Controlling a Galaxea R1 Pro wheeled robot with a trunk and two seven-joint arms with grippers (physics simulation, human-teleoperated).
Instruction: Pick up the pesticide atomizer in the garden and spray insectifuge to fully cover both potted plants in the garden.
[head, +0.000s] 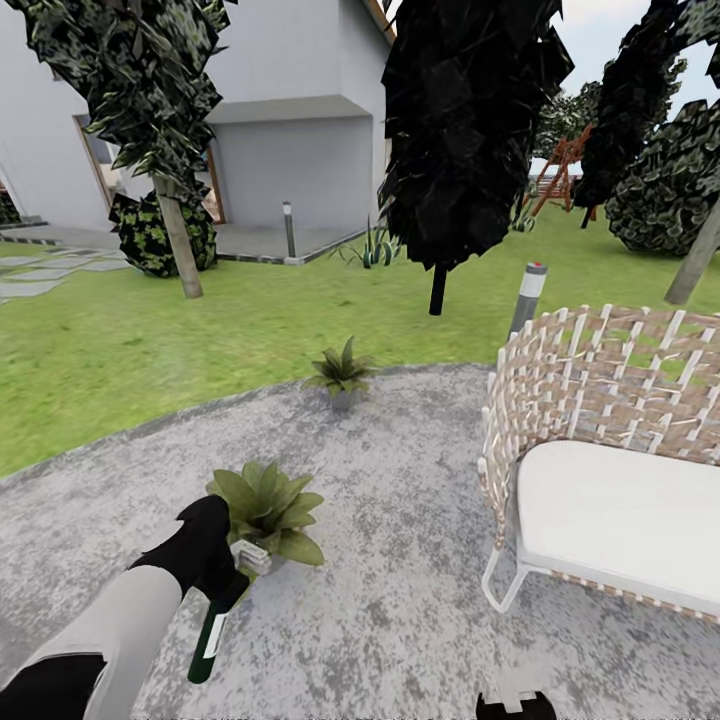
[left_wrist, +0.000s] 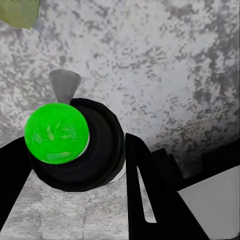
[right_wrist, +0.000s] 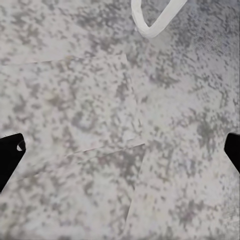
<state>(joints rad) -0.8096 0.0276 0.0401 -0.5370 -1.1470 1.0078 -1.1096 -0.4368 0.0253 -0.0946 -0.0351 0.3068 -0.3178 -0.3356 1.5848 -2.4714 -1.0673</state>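
1. The pesticide atomizer (head: 209, 632) is held in the left gripper (head: 222, 560), bottle hanging below the gripper and tilted, green-topped head (head: 250, 557) at the gripper, clear of the nearer plant's leaves.
2. In the left wrist view the bottle (left_wrist: 75, 145) is seen end-on, a bright green round face toward the camera. A dark finger (left_wrist: 150, 190) is pressed on one flank and dark finger on the opposite flank. Left gripper judged clamped on the atomizer just under its head.
3. Right gripper: two dark fingertips (right_wrist: 10, 155) sit at opposite edges of the right wrist view with bare paving between. Spread apart, holding nothing. A white loop of chair leg (right_wrist: 152, 22) is near it.
4. Landmark: the wicker chair (head: 610, 450). The nearer potted plant (head: 268, 508) is on the patio (head: 400, 560) well to the chair's left; the farther potted plant (head: 341, 372) is beyond it, at the patio edge by the lawn (head: 150, 350). A grey bollard lamp (head: 528, 297) stands just behind the chair.
5. Handling, judged:
   - Small rigid bottle, probably light; crush risk low.
   - Smooth round body, so rotation or slip in a two-finger pinch is likely, and the tilt fits that.
   - Best hold: neck or upper body, just below the trigger head, nozzle left free.
   - The mass hangs below the grip, so swing on fast arm moves is expected.
6. Nozzle direction cannot be read. No spray is visible.
7. Risk: the gripper is close to the leaves, so a snag or nudge of the pot is possible.
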